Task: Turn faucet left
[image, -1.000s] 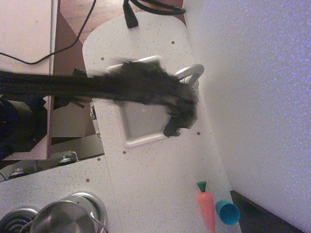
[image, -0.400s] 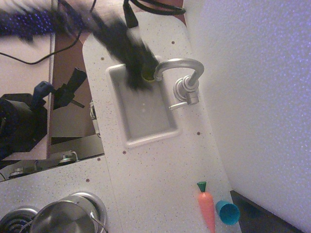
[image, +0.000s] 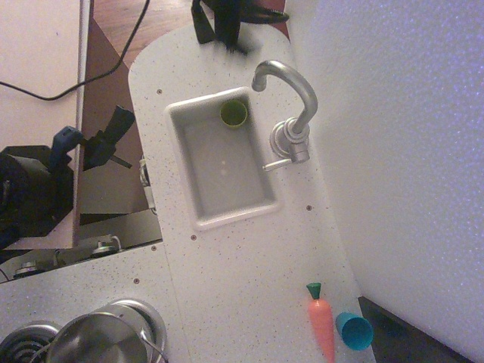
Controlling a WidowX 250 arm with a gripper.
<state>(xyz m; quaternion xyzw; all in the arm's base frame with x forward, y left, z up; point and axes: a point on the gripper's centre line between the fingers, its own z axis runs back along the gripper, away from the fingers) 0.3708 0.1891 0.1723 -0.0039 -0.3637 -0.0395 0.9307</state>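
Note:
The silver faucet (image: 292, 113) stands on its round base at the right rim of the white sink (image: 198, 198). Its gooseneck spout curves up and left, with the tip above the sink's top right corner, over the counter. Its thin lever (image: 275, 165) points left toward the basin. My gripper (image: 229, 26) is only a dark blurred shape at the top edge of the view, well apart from the faucet. I cannot tell how its jaws stand.
A green cup (image: 234, 113) sits in the sink's top right corner. An orange toy carrot (image: 321, 324) and a blue cup (image: 354, 330) lie at the lower right. A steel pot (image: 98, 342) sits at the bottom left. A black cable (image: 201, 23) crosses the top.
The arm has pulled away from the faucet and sink toward the top edge. The spout has swung from over the sink to beyond its top right corner.

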